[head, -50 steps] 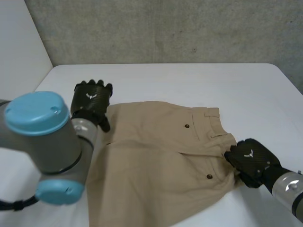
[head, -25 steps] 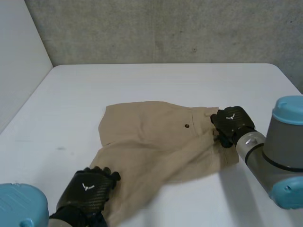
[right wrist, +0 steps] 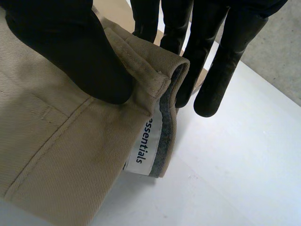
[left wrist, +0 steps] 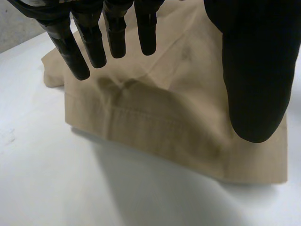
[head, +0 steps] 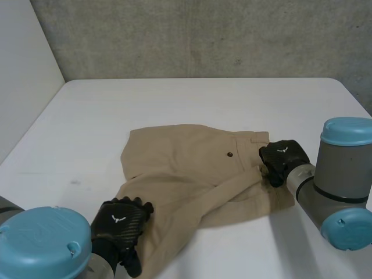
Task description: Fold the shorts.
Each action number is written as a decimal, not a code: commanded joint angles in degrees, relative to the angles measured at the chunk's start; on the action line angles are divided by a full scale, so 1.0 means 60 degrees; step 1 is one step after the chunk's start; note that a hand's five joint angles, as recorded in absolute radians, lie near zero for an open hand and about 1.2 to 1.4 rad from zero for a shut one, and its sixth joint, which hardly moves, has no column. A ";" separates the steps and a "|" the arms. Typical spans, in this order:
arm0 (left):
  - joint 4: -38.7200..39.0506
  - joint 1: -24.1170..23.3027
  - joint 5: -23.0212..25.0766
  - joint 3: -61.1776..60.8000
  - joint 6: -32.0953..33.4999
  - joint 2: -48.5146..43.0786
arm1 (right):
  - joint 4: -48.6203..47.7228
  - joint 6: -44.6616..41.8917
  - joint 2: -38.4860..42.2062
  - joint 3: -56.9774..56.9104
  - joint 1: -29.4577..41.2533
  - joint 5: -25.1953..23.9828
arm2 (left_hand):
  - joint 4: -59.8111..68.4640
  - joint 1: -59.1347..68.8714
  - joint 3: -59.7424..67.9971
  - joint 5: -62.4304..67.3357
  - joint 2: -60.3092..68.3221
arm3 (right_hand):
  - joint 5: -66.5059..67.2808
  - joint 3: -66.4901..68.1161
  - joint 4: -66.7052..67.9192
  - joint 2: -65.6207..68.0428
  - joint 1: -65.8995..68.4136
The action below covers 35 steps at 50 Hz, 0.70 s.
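On shorts [head: 180, 160] waistband [right wrist: 143, 75], right hand [head: 283, 158].

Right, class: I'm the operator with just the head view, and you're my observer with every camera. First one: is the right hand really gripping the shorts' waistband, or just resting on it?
Observer: Gripping. Its wrist view shows the right hand with its thumb on top of the waistband of the shorts and its fingers on the far side.
Operator: Anything inside the band?
Observer: A white label reading "essentials".
Operator: And the left hand?
Observer: The left hand is open. Its straight fingers are above the cloth near a leg hem, with nothing pinched.
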 commanded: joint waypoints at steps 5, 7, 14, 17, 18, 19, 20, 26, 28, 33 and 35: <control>-0.0209 -0.0517 -0.0024 0.0556 -0.0950 -0.0055 | -0.0073 -0.0051 -0.0061 0.0203 -0.0004 -0.0006 | 0.0535 0.0380 0.0511 0.0600 0.0489 | 0.2163 0.2052 0.1994 0.2127 0.4179; -0.0267 -0.0546 -0.0024 0.0556 -0.1038 -0.0084 | -0.0103 -0.0066 -0.0076 0.0218 -0.0004 -0.0006 | 0.0535 0.0380 0.0511 0.0600 0.0490 | 0.2163 0.2052 0.1994 0.2127 0.4179; -0.0473 -0.0751 -0.0024 0.0688 -0.1243 -0.0435 | -0.0117 -0.0081 -0.0076 0.0218 -0.0004 -0.0006 | 0.0563 0.0408 0.0539 0.0628 0.0518 | 0.2163 0.2052 0.1994 0.2127 0.4179; -0.0473 -0.0751 -0.0053 0.0761 -0.1243 -0.0786 | -0.0117 -0.0081 -0.0076 0.0218 -0.0004 0.0009 | 0.0591 0.0436 0.0567 0.0656 0.0545 | 0.2163 0.2052 0.1994 0.2127 0.4179; -0.0473 -0.0751 -0.0053 0.0776 -0.1243 -0.0918 | -0.0117 -0.0081 -0.0076 0.0232 -0.0004 0.0009 | 0.0619 0.0464 0.0595 0.0684 0.0573 | 0.2163 0.2052 0.1994 0.2127 0.4179; -0.0473 -0.0751 -0.0111 0.0820 -0.1243 -0.1166 | -0.0117 -0.0081 -0.0076 0.0232 -0.0004 0.0009 | 0.0897 0.0742 0.0873 0.0961 0.0851 | 0.2163 0.2052 0.1994 0.2127 0.4179; -0.0458 -0.0751 -0.0141 0.0849 -0.1243 -0.1299 | -0.0117 -0.0081 -0.0090 0.0232 -0.0004 0.0009 | 0.1094 0.0939 0.1070 0.1158 0.1048 | 0.2163 0.2052 0.1994 0.2127 0.4179; -0.0224 -0.0708 -0.0827 0.1113 -0.1273 -0.1813 | -0.0132 -0.0081 -0.0163 0.0276 -0.0033 0.0009 | 0.7751 0.7597 0.7727 0.7816 0.7706 | 0.2163 0.2052 0.1994 0.2127 0.4179; -0.0020 -0.0678 -0.1457 0.1230 -0.1273 -0.1682 | -0.0118 -0.0081 -0.0309 0.0320 -0.0048 0.0009 | 1.0649 1.0494 1.0625 1.0714 1.0603 | 0.2163 0.2052 0.1994 0.2127 0.4179; 0.0069 -0.0693 -0.2118 0.1304 -0.1097 -0.0468 | -0.0117 -0.0183 -0.0968 0.0613 -0.0092 -0.0108 | 1.0652 1.0497 1.0628 1.0717 1.0607 | 0.2163 0.2052 0.1994 0.2127 0.4179; 0.0069 -0.0620 -0.2060 0.1347 -0.0894 0.0321 | -0.0074 -0.0241 -0.1304 0.0730 -0.0092 -0.0123 | 1.0652 1.0497 1.0628 1.0717 1.0607 | 0.2163 0.2052 0.1994 0.2127 0.4179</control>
